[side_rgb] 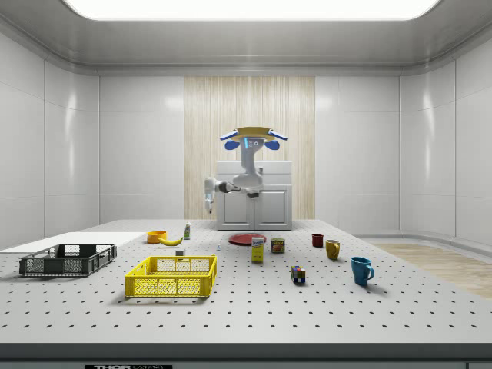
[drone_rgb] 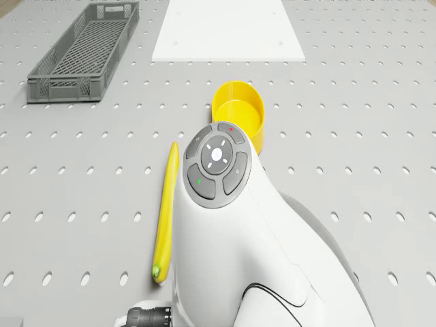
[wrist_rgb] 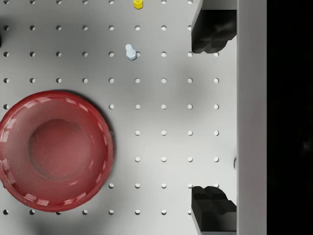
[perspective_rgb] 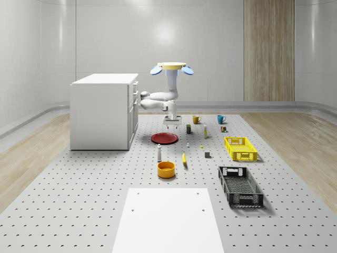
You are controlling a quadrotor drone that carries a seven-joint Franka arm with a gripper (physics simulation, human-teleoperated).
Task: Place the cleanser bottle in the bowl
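Observation:
The cleanser bottle [perspective_rgb: 159,153] [side_rgb: 187,230] is a slim white bottle standing upright on the perforated table, just behind the orange-yellow bowl [perspective_rgb: 166,169] [side_rgb: 156,237] [drone_rgb: 238,112]. The drone [perspective_rgb: 171,67] [side_rgb: 252,138] hovers above the far part of the table beside the white cabinet. Its arm hangs down, and the gripper [perspective_rgb: 171,125] [wrist_rgb: 210,120] is in the air beside the red plate [perspective_rgb: 164,138] [wrist_rgb: 54,149], well behind the bottle. It is open with only bare table between its dark fingers [wrist_rgb: 212,32].
A banana [perspective_rgb: 184,158] [drone_rgb: 165,211] lies beside the bowl. A yellow crate [perspective_rgb: 240,148] and a black crate [perspective_rgb: 240,185] sit toward the whole-scene view's right. The cabinet [perspective_rgb: 102,110] stands at its left, with cups [perspective_rgb: 196,119] and small items behind and a white mat [perspective_rgb: 168,219] in front.

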